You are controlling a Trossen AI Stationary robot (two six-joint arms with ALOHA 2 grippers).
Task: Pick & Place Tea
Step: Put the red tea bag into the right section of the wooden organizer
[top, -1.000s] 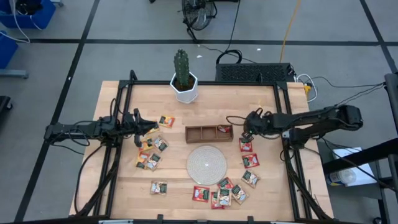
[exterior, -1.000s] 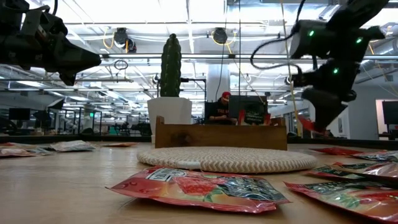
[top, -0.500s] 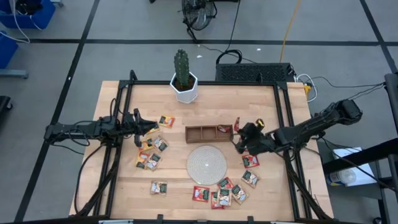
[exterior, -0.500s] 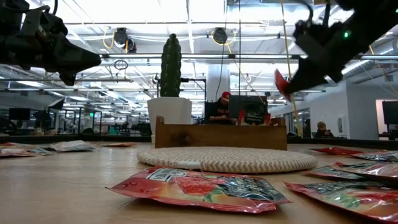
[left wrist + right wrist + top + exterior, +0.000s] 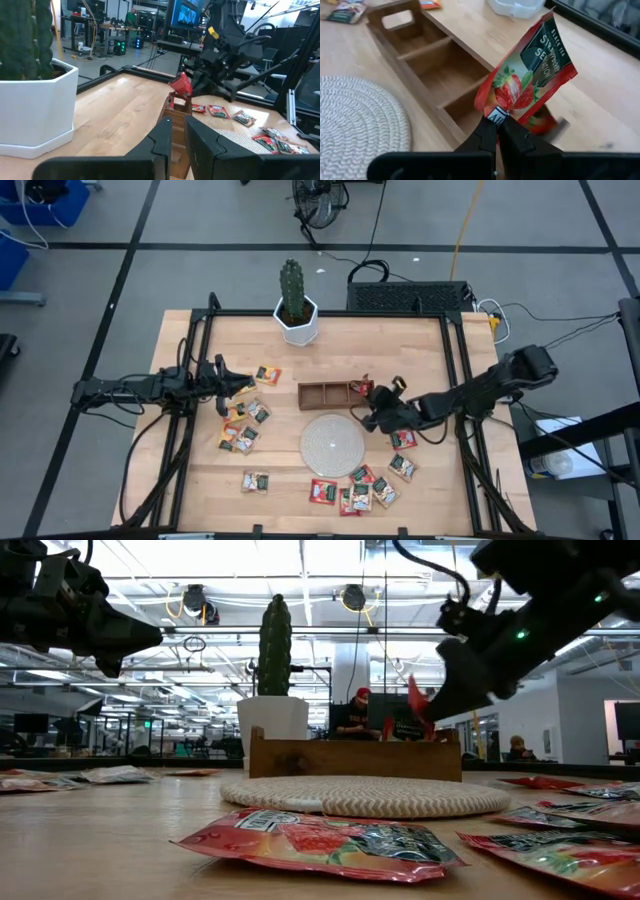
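open-plan workshop behind, grey taped floor around; pale wooden bench (image 5: 200, 480) with a black frame along its edges.

item: right gripper (image 5: 372, 412), pinched tight on one red strawberry tea sachet (image 5: 527, 75) by its lower edge. sachet held upright and tilted, clear of the bench, just over the right end of the wooden tray (image 5: 335, 395). glossy foil, flat, square, strawberry print and dark label panel.

item: tray, brown wood, long, three open compartments, near the middle of the bench. a red sachet already shows at the right-end compartment; the other two look bare in the right wrist view.

item: woven disc, round, pale, coiled cord texture, just in front of the tray.

item: loose sachets (image 5: 400, 438) lying flat, a curve of them toward the right and front edges, another cluster toward the left edge. red, green, orange wrappers, crinkled and shiny.

item: left gripper (image 5: 243, 385), waiting over the left cluster, fingers nearly together in its own wrist view; nothing seen held.

item: cactus (image 5: 291, 288) in a white hexagonal pot, smooth, at the back edge.

step in hand, by judgement: carrying phase, sachet lifted and brought to the tray, not yet released. next move likely calls for lowering the sachet inside the walls, then parting the fingers. thin foil may catch on the divider or tip out over the rim.
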